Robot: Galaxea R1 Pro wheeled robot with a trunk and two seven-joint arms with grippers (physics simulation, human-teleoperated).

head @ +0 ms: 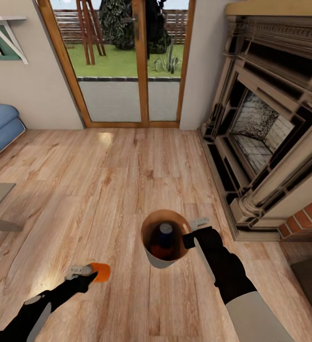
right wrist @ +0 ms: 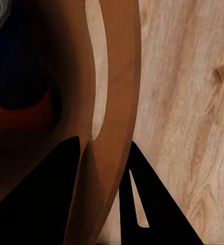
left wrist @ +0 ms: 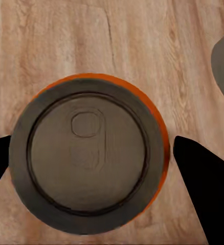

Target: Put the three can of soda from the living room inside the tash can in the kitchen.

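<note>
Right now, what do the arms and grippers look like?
Both arms: pale grey forearm shells, then matte black wrist sections. Left gripper and right gripper have pale grey finger housings; in the wrist views the fingers read as flat black tapered wedges. No cables visible, but dark, letter-like markings on the finger housings.

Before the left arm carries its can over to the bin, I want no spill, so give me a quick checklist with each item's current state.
1. Left gripper on the orange can: fingers flank it on both sides, contact cannot be told.
2. Right gripper on the trash can: ok, fingers straddle the rim wall.
3. Bin upright, mouth open upward: ok.
4. Room inside: ok, the blue can and the other orange can leave space.
5. Path between the held can and the bin: ok, just wood floor.
6. Bin lifted or resting on the floor: cannot tell.
</note>
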